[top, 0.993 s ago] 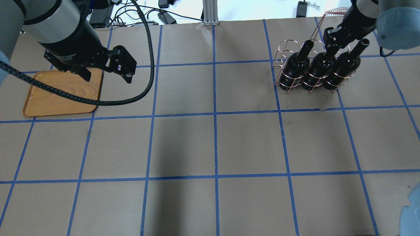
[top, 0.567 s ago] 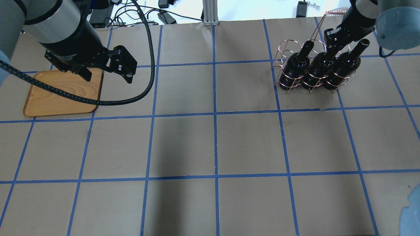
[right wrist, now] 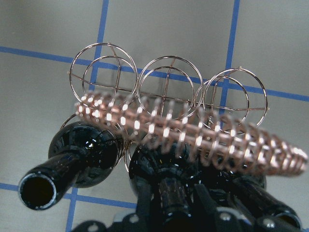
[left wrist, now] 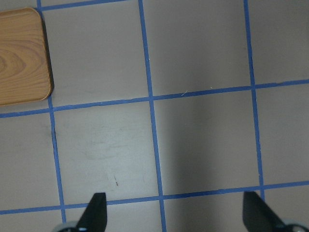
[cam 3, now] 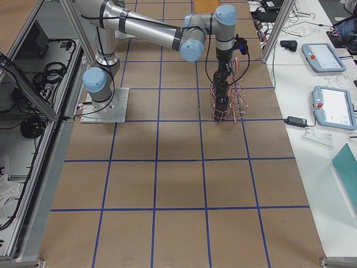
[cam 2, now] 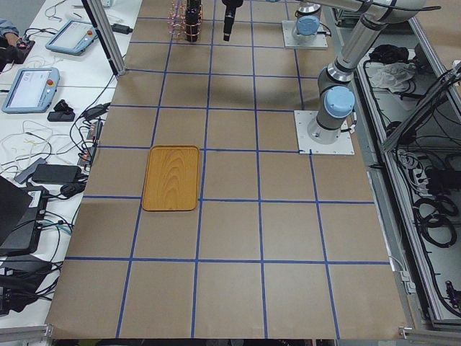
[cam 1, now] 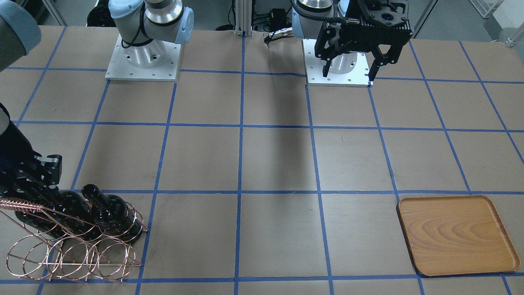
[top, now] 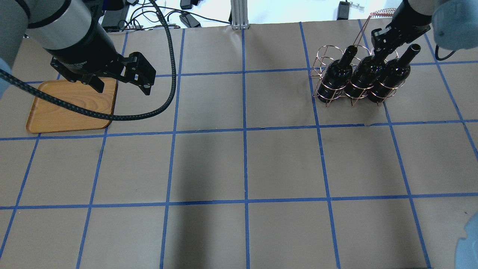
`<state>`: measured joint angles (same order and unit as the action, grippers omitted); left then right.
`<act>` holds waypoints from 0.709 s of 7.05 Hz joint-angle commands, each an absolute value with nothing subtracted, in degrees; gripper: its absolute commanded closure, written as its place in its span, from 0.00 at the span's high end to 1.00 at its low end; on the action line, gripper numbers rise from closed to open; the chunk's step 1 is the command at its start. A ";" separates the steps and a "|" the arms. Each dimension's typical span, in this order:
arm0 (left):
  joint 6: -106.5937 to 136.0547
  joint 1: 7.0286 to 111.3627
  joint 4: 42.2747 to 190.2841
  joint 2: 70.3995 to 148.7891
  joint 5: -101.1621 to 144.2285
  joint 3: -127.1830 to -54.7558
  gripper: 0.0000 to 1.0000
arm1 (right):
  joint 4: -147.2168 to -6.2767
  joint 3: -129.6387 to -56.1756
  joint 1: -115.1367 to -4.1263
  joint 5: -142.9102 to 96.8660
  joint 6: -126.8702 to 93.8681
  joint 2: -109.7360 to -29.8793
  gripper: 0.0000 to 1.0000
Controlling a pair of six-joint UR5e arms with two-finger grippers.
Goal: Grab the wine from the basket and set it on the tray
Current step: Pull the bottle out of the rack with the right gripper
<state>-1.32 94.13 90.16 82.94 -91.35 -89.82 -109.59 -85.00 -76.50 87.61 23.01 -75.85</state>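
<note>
Three near-black wine bottles stand in the copper wire basket (top: 322, 56) at the table's far right. My right gripper (top: 375, 55) is shut on the neck of the middle bottle (top: 360, 80), between the left bottle (top: 336, 78) and the right bottle (top: 390, 76). In the right wrist view its fingers hug that neck (right wrist: 171, 193) under the twisted handle (right wrist: 193, 130). The wooden tray (top: 71, 108) lies bare at the far left. My left gripper (top: 121, 84) hangs open and empty above bare table, clear of the tray.
The basket's far row of loops (right wrist: 166, 77) holds nothing. A black cable (top: 166, 93) hangs from the left arm over the table. An aluminium post (top: 239, 15) and loose cables sit at the far edge. The two arm bases (cam 1: 143, 53) (cam 1: 337, 71) are bolted to the table.
My right arm has drawn slightly up and away from the basket while staying on the middle bottle's neck. The left arm, tray and other bottles have not moved.
</note>
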 commanded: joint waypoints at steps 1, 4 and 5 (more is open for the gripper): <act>-1.32 94.13 90.09 82.88 -91.32 -89.82 1.00 | -102.33 -79.12 -76.99 87.63 23.03 -76.46 0.00; -1.32 94.04 90.09 82.88 -91.32 -89.82 1.00 | -94.69 -76.83 -77.17 87.89 23.03 -80.32 0.00; -1.41 93.96 90.09 82.88 -91.41 -89.82 1.00 | -91.61 -76.21 -77.17 87.89 22.94 -81.55 0.00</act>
<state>-1.34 94.02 90.09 82.88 -91.34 -89.82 -95.29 -77.08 -77.15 87.86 23.01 -80.06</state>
